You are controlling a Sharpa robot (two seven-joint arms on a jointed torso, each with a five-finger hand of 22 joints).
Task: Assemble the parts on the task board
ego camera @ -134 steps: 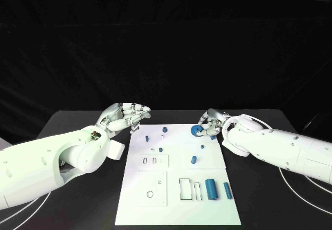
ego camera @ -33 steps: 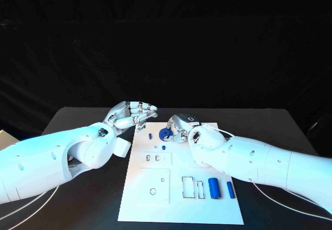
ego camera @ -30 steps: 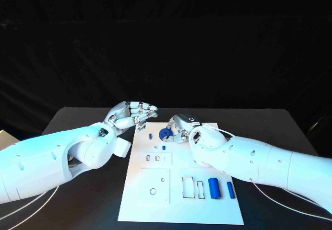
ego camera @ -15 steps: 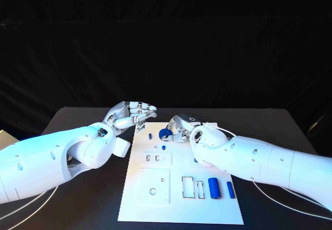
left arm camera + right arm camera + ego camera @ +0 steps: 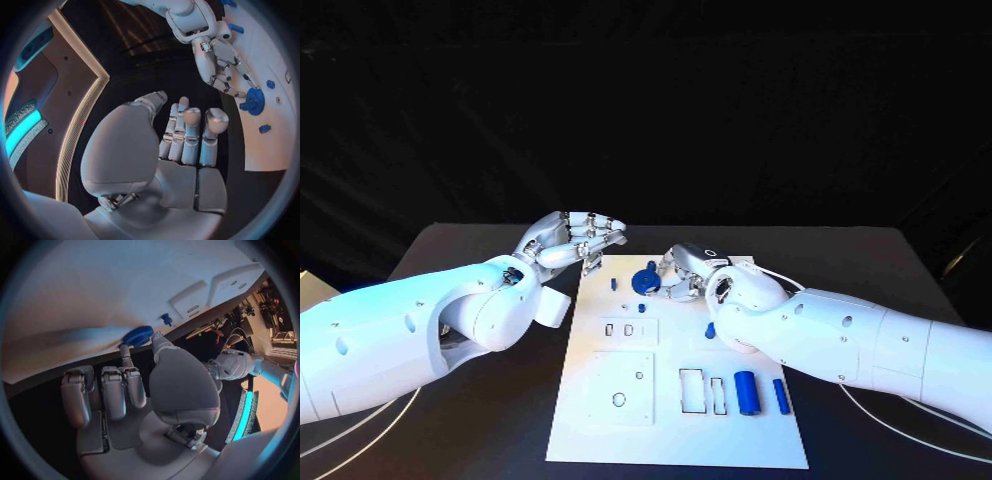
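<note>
Head view: right hand point(image 5: 687, 272) over the far part of the task board point(image 5: 668, 440), letting go of a round blue part point(image 5: 645, 279) at its fingertips. Left hand point(image 5: 571, 240) hovers at the board's far left corner, fingers curled in, nothing in them. Two blue cylinders point(image 5: 757, 393) lie near the board's right edge.

Left wrist view: own fingers bent inward, empty; right hand is at the toothed blue disc on the board.

Right wrist view: thumb and a finger are beside the disc on the board surface.
</note>
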